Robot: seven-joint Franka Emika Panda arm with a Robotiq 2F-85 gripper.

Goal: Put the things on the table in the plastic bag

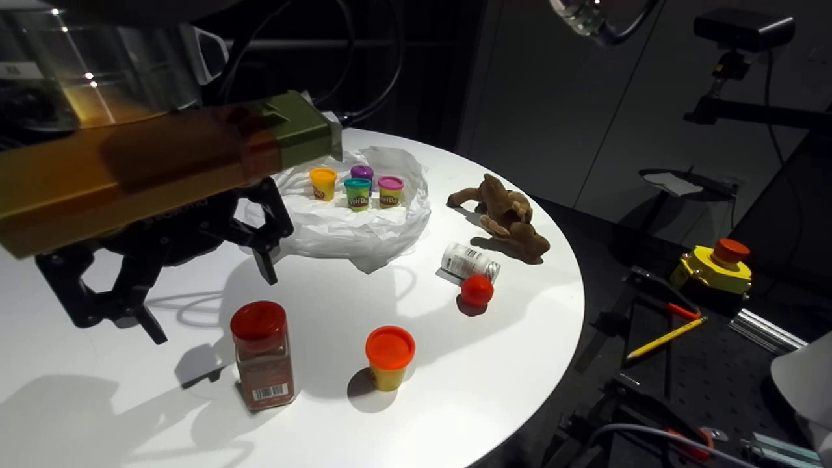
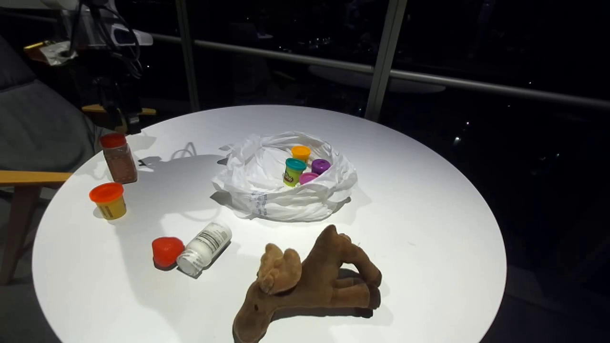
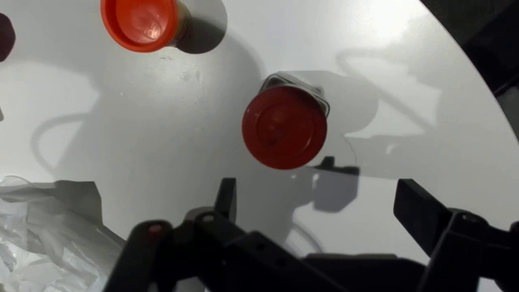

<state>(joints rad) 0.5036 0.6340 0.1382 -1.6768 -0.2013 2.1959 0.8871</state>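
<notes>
In both exterior views the arm stands at the upper left, with the black gripper hanging from it and pointing downward. Its jointed linkages bow outward, and the two fingers stand spread wide, tips well apart. In the wrist view they rise from below, one just left of the middle, the other well to the right, the dark linkages crossing the lower edge.
</notes>
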